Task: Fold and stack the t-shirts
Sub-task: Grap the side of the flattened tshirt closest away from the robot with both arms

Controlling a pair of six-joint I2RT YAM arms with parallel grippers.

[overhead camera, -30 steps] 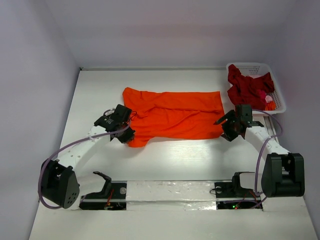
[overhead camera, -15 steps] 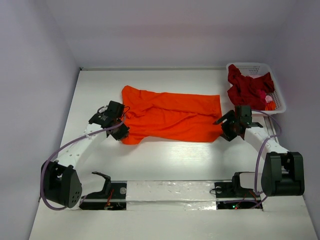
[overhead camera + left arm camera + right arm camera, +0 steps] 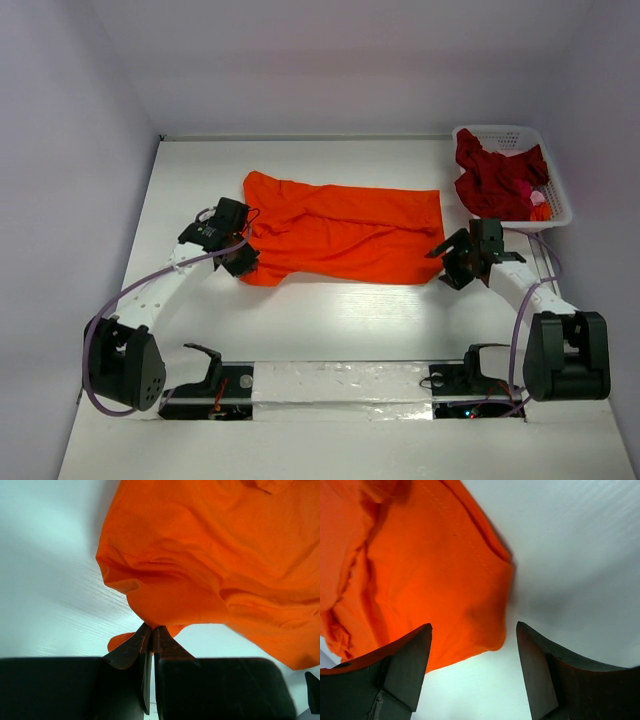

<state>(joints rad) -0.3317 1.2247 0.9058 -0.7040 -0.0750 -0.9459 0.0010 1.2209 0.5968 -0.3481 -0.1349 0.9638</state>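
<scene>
The bright orange cloth t-shirt (image 3: pixel 345 232) lies spread but wrinkled in the middle of the white table (image 3: pixel 330 320), and the dark crimson t-shirt (image 3: pixel 492 178) sits crumpled in the white latticed plastic basket (image 3: pixel 500 131) at the far right. The left gripper (image 3: pixel 150 631) is closed on a small bit of the orange shirt's near-left edge, while the right gripper (image 3: pixel 472 630) stands open at the near-right corner, holding nothing. I fear the thin left pinch may slip when it pulls, or the right one may close too high and miss, so the shirt is dragged from one side and bunches.
</scene>
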